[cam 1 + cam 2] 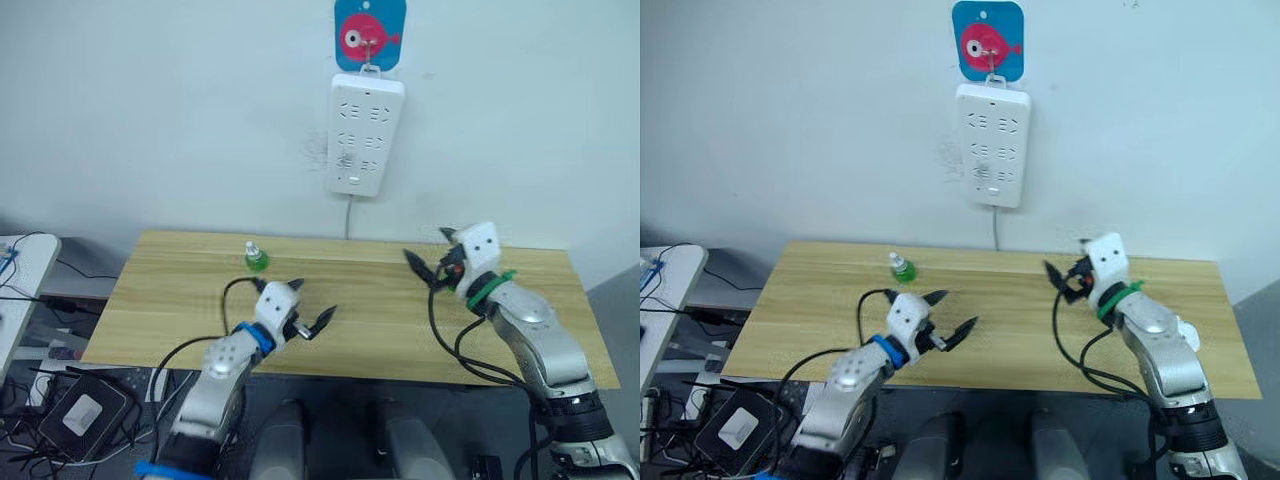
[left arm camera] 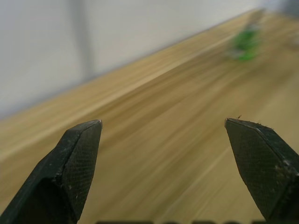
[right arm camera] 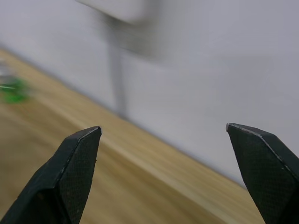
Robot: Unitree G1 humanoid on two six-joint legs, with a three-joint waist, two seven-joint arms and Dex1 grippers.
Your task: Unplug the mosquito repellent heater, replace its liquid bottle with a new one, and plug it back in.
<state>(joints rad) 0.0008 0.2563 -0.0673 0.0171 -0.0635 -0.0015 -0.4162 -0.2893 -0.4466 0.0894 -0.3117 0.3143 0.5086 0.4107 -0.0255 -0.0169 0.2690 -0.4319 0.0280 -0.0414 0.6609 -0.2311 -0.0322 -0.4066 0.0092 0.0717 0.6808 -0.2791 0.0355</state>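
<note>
A small green liquid bottle (image 1: 257,259) stands upright on the wooden table (image 1: 180,300), towards its far left. On the wall power strip (image 1: 364,132), no heater is plugged in; a small white shape on the table's right, behind my right arm, looks like the mosquito repellent heater, but I cannot see it clearly. My left gripper (image 1: 313,298) hovers over the table's front middle, open and empty, a short way right of and nearer than the bottle. My right gripper (image 1: 427,244) is open and empty above the table's right part, below the strip.
The strip hangs from a blue-and-pink fish hook (image 1: 369,35), and its cord (image 1: 348,215) drops behind the table. Cables and a black box (image 1: 85,410) lie on the floor at the left. A white table edge (image 1: 20,270) stands at the far left.
</note>
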